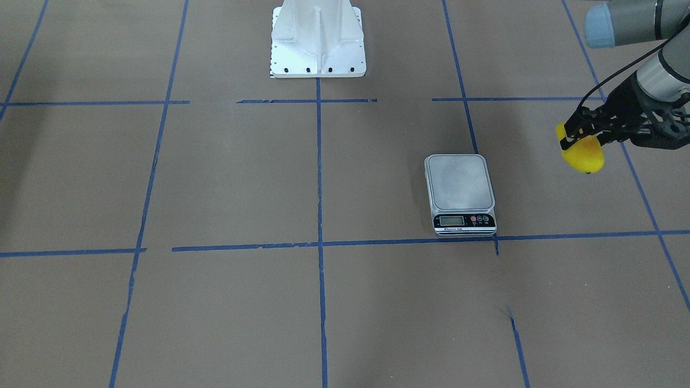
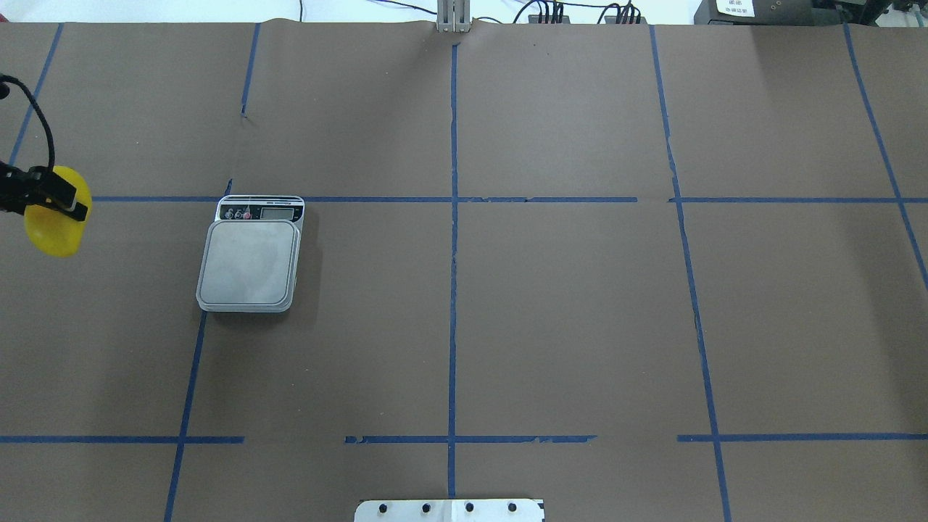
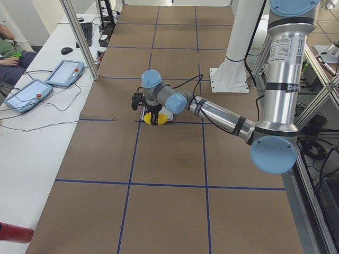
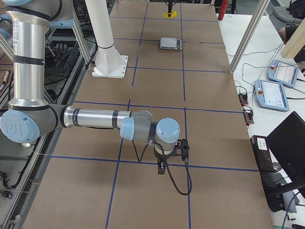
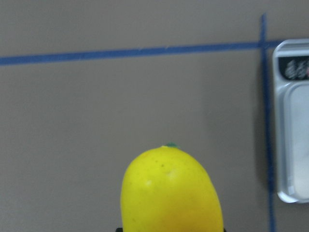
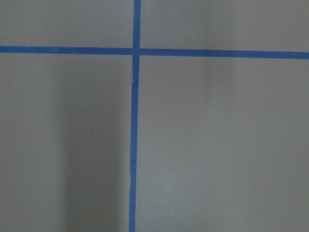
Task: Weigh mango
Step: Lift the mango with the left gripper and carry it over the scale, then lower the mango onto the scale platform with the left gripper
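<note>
- Step in hand, as I judge it: carrying the mango [image 1: 585,153] over to the scale [image 1: 459,183]. It is lifted but not yet placed.
- The left gripper [image 1: 577,137] is clamped across the mango's upper half. The black fingers [image 2: 64,194] pinch it from both sides and the stem-end tip hangs free below.
- To do it well: move sideways away from the table's left end until the fruit is over the middle of the grey platform, then come straight down.
- The mango is narrower than the platform, so lay it flat within the rim and off the display strip, which sits on the side toward the far, operators' edge.
- Let go only once the fruit rests. Don't press on the platform, and lift the fingers fully away so that only the mango loads the scale.
- It is round and smooth, so it will likely roll if dropped or set near the rim.
- The mango hangs above the table [image 1: 215,188], close to the left end and about midway between the near and far edges.
- Mango against scale: well apart, not touching, with the mango on the side toward the left end. The platform is bare.
- Its height over the table is hard to read, probably a modest lift.
- The right gripper [image 4: 162,164] points down over the right end, well away from the scale. It shows only in the side view, so I cannot tell how its jaws stand.
</note>
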Action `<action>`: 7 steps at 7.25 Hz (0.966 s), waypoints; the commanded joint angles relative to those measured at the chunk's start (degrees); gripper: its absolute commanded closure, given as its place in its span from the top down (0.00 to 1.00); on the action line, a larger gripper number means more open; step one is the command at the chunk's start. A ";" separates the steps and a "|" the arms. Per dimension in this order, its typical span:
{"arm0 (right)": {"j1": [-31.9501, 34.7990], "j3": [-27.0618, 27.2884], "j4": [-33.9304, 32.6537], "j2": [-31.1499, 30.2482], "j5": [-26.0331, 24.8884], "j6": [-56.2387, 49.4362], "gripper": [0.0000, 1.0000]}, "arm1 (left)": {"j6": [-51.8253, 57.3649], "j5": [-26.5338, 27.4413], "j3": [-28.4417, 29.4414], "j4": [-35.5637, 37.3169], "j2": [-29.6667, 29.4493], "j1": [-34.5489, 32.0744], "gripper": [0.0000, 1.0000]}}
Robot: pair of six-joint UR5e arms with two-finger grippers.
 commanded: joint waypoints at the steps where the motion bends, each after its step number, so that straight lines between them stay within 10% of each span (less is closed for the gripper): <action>1: 0.00 0.00 -0.02 0.00 0.00 -0.02 1.00 | -13.12 6.05 3.85 1.64 -10.06 9.64 0.00; 6: 0.00 0.00 -0.02 0.00 0.00 -0.02 1.00 | -22.03 9.16 14.33 -13.92 -11.49 18.03 0.00; 7: 0.00 0.00 -0.02 0.00 0.00 -0.02 1.00 | -22.21 9.18 14.34 -14.01 -11.58 18.31 0.21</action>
